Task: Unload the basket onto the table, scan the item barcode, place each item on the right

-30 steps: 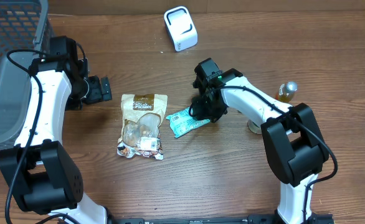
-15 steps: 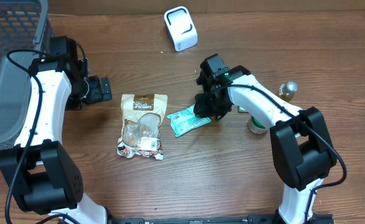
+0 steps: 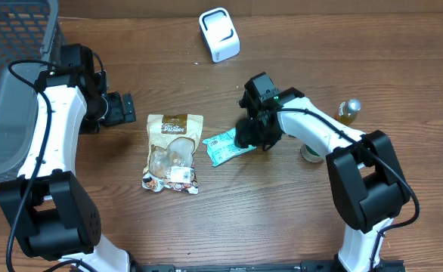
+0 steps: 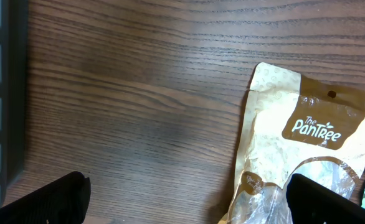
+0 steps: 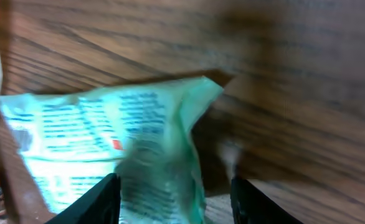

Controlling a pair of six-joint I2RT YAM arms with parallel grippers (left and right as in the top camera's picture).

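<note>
Snack pouch [image 3: 172, 151]: nearest of the lot, lying flat on the wooden table [image 3: 282, 219], face up, with the "PanTree" print at its far end; everything else is placed from here
Teal packet [image 3: 225, 147]: the item to be scanned, flat on the wood just to the right of the pouch, printed side up, and its left end comes right up to the pouch's edge, though I can't tell whether they touch
Right gripper [image 5: 175, 183]: down low over the right end of the teal packet, to the right of the pouch, fingers parted; the packet's crumpled corner sits in the gap, bare wood shows between it and the right-hand finger, and there is no pinch on it
Left gripper [image 3: 127, 108]: to the left of the pouch and a shade farther back, fingers spread wide with only bare wood between them; the pouch's upper half shows in the wrist view
Bottle [image 3: 348, 110]: well off to the right of the pouch, beyond the right arm, upright, amber with a silvery cap
Basket [image 3: 13, 45]: grey mesh, far off to the pouch's left at the table's far-left corner
Scanner [image 3: 219, 34]: small white unit, farthest of all, beyond the pouch and a little to the right, well apart from the teal packet
</note>
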